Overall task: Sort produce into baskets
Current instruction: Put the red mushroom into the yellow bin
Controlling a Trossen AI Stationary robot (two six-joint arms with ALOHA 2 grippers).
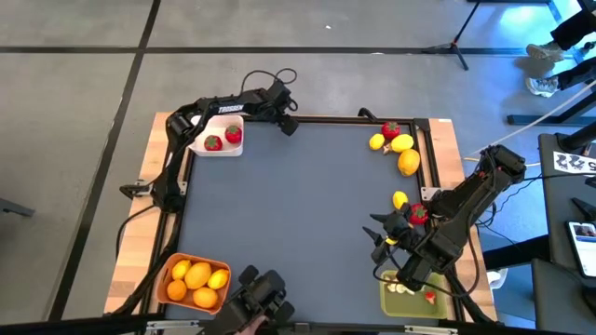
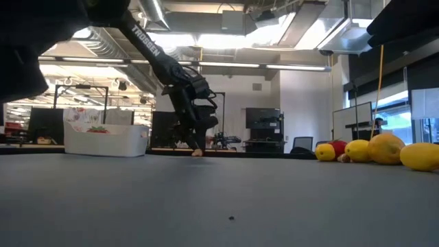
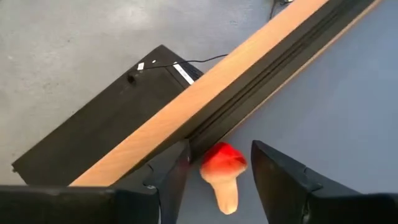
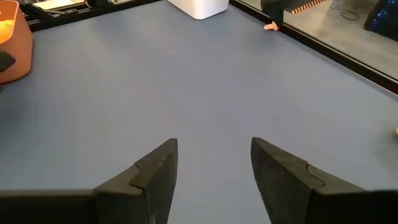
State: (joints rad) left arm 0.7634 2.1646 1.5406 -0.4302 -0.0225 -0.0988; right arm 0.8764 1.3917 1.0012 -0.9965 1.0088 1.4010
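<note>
Straddling a red-capped mushroom piece (image 3: 222, 174) beside the white basket (image 1: 216, 141), my left gripper (image 3: 217, 177) stands unclenched; the right gripper (image 4: 214, 168) hangs released, empty.

Pretty clearly a robotics lab or open-plan tech workspace, not anybody's home. The low view looks across the table (image 2: 226, 199) into a big room with an exposed industrial ceiling (image 2: 226, 27), visible ductwork and long strip lights (image 2: 226, 65). Far back there are dark monitors (image 2: 260, 118) on desks and an office chair (image 2: 302, 144). From above, the floor (image 1: 74, 121) is bare grey concrete with seam lines, and a tripod's legs (image 1: 452, 46) stand beyond the far edge. Cables (image 1: 270, 76) trail off the wooden-framed table, and a printed marker tag (image 1: 570, 163) sits on a bench at right.
</note>
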